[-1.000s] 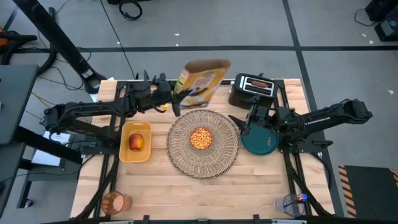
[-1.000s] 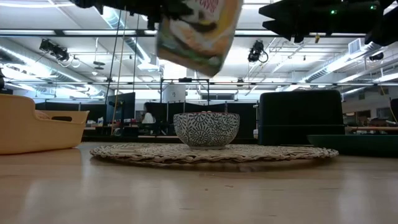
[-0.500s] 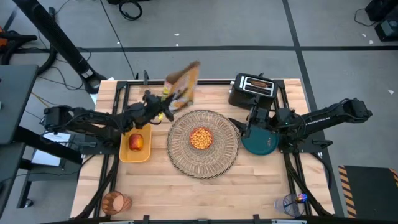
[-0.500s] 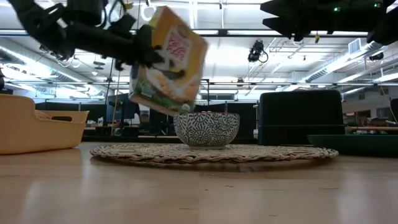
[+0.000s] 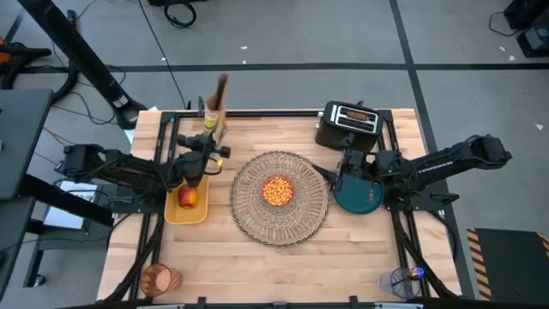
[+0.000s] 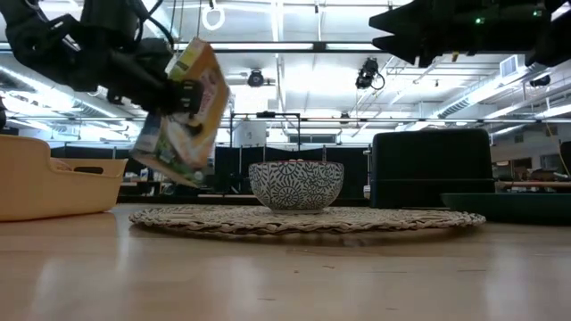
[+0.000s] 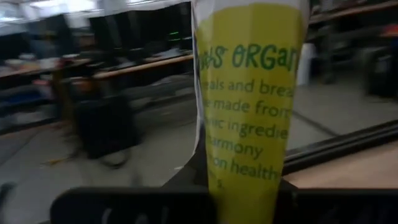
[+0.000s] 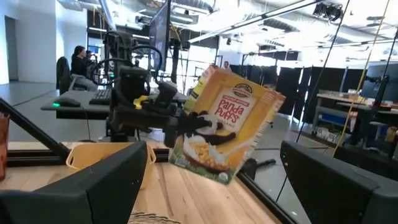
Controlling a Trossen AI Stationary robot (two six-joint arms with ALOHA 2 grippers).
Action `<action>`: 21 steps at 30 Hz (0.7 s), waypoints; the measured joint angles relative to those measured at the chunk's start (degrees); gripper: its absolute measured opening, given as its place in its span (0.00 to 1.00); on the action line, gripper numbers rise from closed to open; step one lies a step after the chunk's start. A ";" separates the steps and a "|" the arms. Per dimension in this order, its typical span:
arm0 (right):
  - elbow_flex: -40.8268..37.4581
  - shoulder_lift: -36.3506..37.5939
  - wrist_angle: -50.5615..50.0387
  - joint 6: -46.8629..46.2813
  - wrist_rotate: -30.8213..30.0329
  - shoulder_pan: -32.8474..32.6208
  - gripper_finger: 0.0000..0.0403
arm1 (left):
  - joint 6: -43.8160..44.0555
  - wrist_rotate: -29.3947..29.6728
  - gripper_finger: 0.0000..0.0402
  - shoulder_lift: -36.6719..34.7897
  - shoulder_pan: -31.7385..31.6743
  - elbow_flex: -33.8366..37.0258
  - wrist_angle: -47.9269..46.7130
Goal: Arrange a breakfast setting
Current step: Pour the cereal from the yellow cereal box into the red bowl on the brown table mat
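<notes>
My left gripper (image 5: 208, 139) is shut on a yellow cereal box (image 5: 214, 105) above the table's far left part, beyond the tan tray (image 5: 169, 210) that holds the red apple (image 5: 187, 197). The box also shows in the low view (image 6: 183, 111) and the right wrist view (image 8: 227, 127). A patterned bowl (image 5: 276, 190) of cereal stands on the round woven placemat (image 5: 296, 225). My right gripper (image 5: 350, 168) is open above the teal plate (image 5: 360, 199), which lies on the table right of the mat. My left gripper pinches the cereal box's two broad faces between its fingers, across one narrow side panel (image 7: 245, 177) in the box's lower half. The fingers come roughly level from the table's near-left side. The box is lifted clear of the table and tilted (image 6: 183, 111).
A black toaster (image 5: 347, 123) stands at the far right. A translucent orange cup (image 5: 159, 279) stands at the near left corner. A clear glass with a blue spoon (image 5: 403, 281) stands at the near right corner. Bare wood lies near the mat's front.
My left gripper has carried the cereal box from over the mat's far edge toward the table's left and downward. It has turned the box about, so the high view now shows it edge-on. My right gripper has kept still.
</notes>
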State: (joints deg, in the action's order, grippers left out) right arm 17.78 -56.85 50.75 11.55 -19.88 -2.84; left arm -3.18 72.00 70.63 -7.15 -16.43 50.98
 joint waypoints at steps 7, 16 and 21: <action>0.00 -0.24 0.12 0.04 -0.01 0.01 0.94 | 11.93 7.19 0.05 0.72 -4.12 0.00 -12.17; 0.00 -0.21 0.10 0.00 0.00 0.01 0.94 | 21.23 7.82 0.05 0.72 -11.75 0.00 -20.89; 0.00 -0.21 -0.15 -1.08 -0.01 0.01 0.94 | 26.90 5.38 0.05 0.70 -15.46 -0.07 -26.38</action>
State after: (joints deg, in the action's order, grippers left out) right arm 17.78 -57.06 50.61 10.47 -19.89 -2.83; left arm 23.73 77.38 71.33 -22.61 -16.49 24.60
